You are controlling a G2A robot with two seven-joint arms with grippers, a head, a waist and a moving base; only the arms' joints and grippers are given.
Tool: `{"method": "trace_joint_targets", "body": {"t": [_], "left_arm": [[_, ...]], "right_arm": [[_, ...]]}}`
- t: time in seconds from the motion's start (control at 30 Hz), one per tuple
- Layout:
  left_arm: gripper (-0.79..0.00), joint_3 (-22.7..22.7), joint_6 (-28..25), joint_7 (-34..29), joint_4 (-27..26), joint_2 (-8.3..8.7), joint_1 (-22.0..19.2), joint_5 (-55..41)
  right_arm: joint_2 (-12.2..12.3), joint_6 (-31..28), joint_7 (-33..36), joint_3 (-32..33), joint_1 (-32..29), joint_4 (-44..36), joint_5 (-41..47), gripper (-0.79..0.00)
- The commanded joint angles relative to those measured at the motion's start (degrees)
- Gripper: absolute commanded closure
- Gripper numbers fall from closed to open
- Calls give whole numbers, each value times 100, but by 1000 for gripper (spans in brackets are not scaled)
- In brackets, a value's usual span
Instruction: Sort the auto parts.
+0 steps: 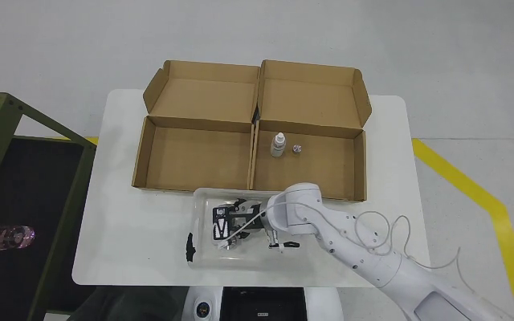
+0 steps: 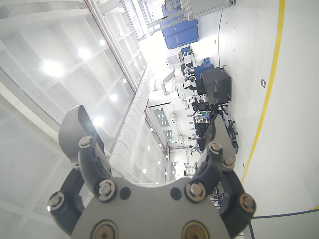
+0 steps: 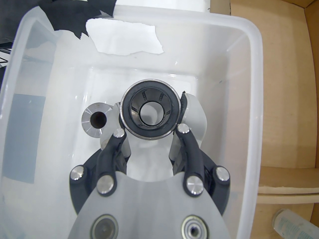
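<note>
Bearing, a black-rimmed ring, sits clamped between the fingers of the right pincer inside the clear plastic bin, just beside a shiny metal sleeve. The bin stands at the near edge of the table, against two open cardboard boxes; the right box holds a small bottle. The left pincer is spread apart, holding nothing.
</note>
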Motion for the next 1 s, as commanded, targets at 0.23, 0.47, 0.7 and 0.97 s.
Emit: {"method": "trace_joint_targets", "body": {"t": [0.23, 0.47, 0.7, 0.97], "left_arm": [[-785, 0, 0, 0, 0, 0, 0, 0], [-785, 0, 0, 0, 0, 0, 0, 0], [-785, 0, 0, 0, 0, 0, 0, 0], [-785, 0, 0, 0, 0, 0, 0, 0]], "right_arm": [[41, -192, -121, 191, -90, -167, 129, 0], [100, -288, -181, 392, -195, -435, 162, 0], [152, -332, -263, 622, -252, -699, 203, 0], [160, -235, -390, 858, -164, -854, 306, 0]]}}
